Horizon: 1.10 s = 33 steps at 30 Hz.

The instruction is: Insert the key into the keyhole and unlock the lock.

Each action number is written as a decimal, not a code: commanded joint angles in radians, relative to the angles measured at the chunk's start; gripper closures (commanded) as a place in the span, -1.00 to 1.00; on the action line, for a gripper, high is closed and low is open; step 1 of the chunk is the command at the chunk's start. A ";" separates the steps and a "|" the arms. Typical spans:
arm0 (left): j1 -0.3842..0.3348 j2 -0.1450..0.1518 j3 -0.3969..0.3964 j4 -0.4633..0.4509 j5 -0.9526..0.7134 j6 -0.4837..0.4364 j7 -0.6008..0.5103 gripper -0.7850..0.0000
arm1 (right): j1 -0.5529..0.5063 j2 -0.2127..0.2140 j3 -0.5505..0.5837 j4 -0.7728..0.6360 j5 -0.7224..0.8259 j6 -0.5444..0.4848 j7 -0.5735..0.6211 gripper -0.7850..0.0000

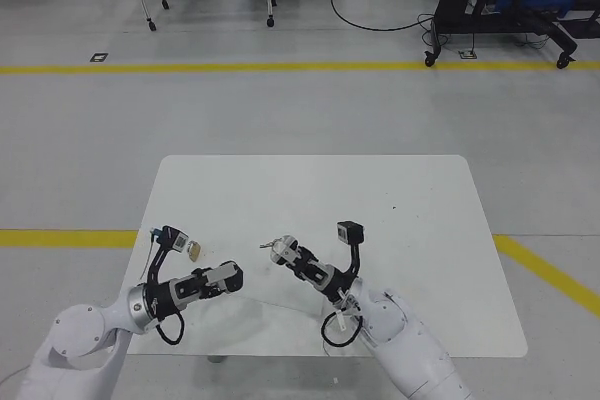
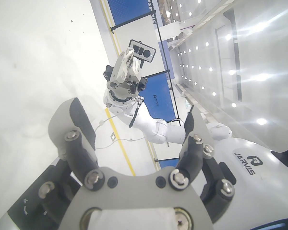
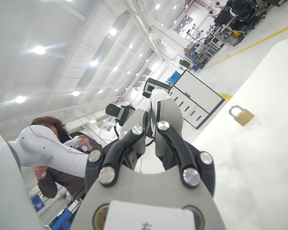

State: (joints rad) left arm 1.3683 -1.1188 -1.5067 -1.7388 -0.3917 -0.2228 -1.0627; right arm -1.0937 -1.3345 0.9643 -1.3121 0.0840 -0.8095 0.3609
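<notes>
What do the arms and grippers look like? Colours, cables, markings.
Left arm and right arm: white shells, black wrist sections, a black cable loop at each wrist. Left gripper: grey plate, black linkages, silver bolts, grey fingers, black pads. Right gripper matches.

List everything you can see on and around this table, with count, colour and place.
table: one, white, centre of the top view.
padlock: one, brass with a silver shackle, lying on the table near the left arm.
key: apparently one, thin, silver, poking from the right claw's tip.
floor lines: two, yellow, beyond and beside the table.
left claw: one, grey and black, open, above the table.
right claw: one, grey, shut, above the table.
</notes>
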 commanded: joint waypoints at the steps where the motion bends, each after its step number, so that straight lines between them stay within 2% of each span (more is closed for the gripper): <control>1: -0.016 0.000 0.006 0.014 -0.033 0.010 -0.012 0.04 | 0.001 0.000 0.000 0.003 0.033 0.008 0.019 1.00; 2: -0.024 0.000 0.009 0.022 -0.046 0.017 -0.017 0.12 | 0.001 0.000 -0.001 0.004 0.050 0.014 0.031 1.00; 7: -0.059 0.001 0.026 0.051 -0.071 0.030 -0.027 0.24 | 0.008 0.001 -0.007 0.007 0.109 0.056 0.098 1.00; 16: -0.096 0.002 0.063 0.073 -0.011 0.025 0.021 0.26 | 0.027 -0.003 -0.020 0.006 0.175 0.107 0.179 1.00; 23: -0.110 0.004 0.085 0.084 0.045 0.015 0.060 0.19 | 0.044 -0.010 -0.030 0.033 0.202 0.123 0.202 1.00; 25: -0.112 0.005 0.089 0.087 0.049 0.013 0.064 0.33 | 0.047 -0.012 -0.034 0.041 0.207 0.134 0.211 1.00; 27: -0.117 0.006 0.092 0.092 0.056 0.011 0.068 0.64 | 0.051 -0.013 -0.036 0.048 0.210 0.148 0.219 1.00; 30: -0.122 0.006 0.096 0.097 0.080 -0.002 0.099 0.87 | 0.056 -0.015 -0.038 0.055 0.210 0.161 0.223 1.00; 33: -0.123 0.005 0.104 0.099 0.096 -0.007 0.131 1.00 | 0.058 -0.016 -0.037 0.057 0.202 0.170 0.221 1.00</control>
State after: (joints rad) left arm 1.2456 -1.1133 -1.4050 -1.6400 -0.2996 -0.2291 -0.9417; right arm -1.0356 -1.3506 0.9268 -1.2552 0.2872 -0.6413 0.5835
